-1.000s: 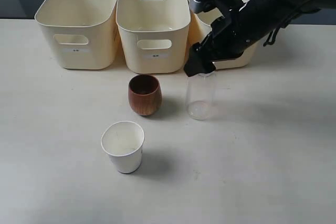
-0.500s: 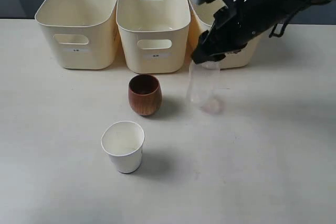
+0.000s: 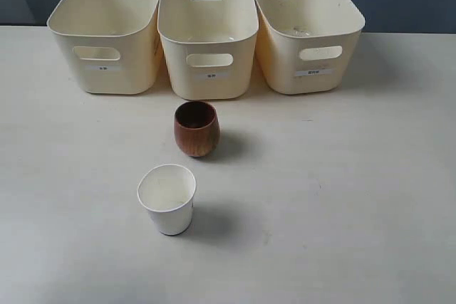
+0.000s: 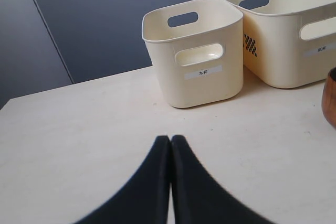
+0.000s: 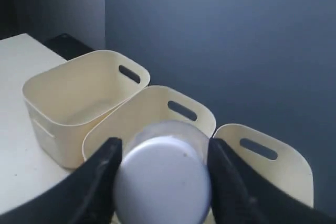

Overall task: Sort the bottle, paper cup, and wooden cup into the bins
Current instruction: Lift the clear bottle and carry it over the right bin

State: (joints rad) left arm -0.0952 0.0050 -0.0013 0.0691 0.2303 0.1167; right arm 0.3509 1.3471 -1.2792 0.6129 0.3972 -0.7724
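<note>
- The right pincer [image 5: 164, 148] is closed on the bottle [image 5: 163, 182]. In the right wrist view its two black fingers [image 5: 100, 182] press against opposite sides of the round white cap. A little of the clear body shows just past the cap.
- In the exterior view only a pale rounded end of the bottle shows, at the very top edge. It hangs in the air above the back rim of the right bin [image 3: 310, 33], well clear of the table [image 3: 356, 197].
- The left pincer [image 4: 169, 139] is shut. Its two dark fingers lie flat against each other with nothing between them, well above bare tabletop.
- The left bin [image 4: 194, 51] stands some way beyond the left pincer's tips, its small front label facing the wrist camera.
- The three cream bins stand side by side in a row at the back of the table, the middle bin [image 3: 208, 33] between the other two. Each has oval handle cutouts and a small label on the front.
- The wooden cup [image 3: 197, 128] stands upright in front of the middle bin, apart from it.
- The paper cup [image 3: 167, 198] stands upright with its mouth up. It is nearer the exterior camera than the wooden cup and slightly to its left, and the two are not touching.
</note>
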